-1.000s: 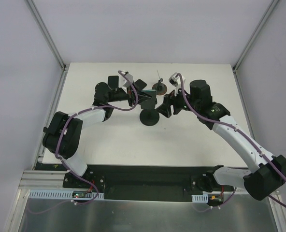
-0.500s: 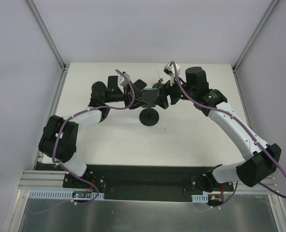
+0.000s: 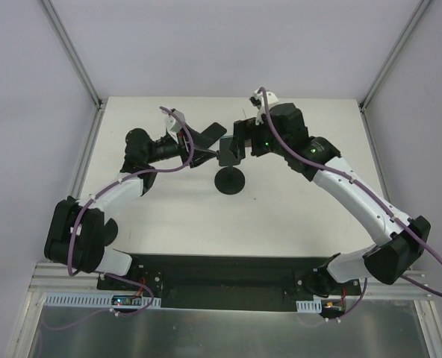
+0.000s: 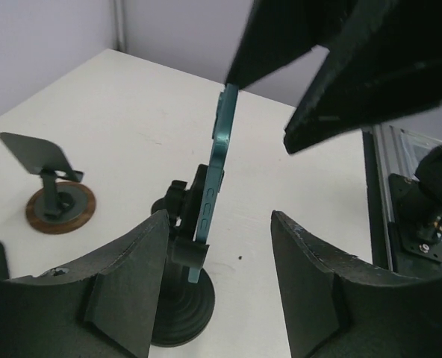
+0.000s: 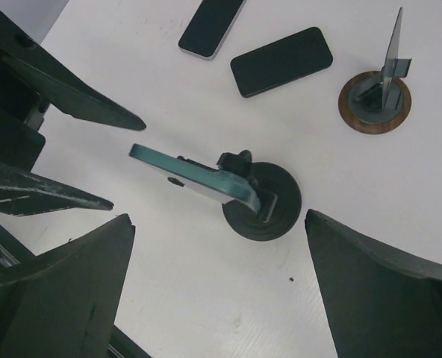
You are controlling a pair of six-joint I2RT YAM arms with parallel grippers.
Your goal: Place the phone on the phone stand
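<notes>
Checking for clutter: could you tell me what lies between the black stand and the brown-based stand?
Only bare table separates the black stand and brown-based stand, in the right wrist view.

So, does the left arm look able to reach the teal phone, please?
Probably yes: the left pincer is open, with the phone on its stand straight ahead and nothing between. The right pincer, also open, hangs close by the phone's top and might crowd it.

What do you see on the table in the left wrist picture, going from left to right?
small stand with brown base → teal phone standing upright → black robot part by the table edge
</notes>
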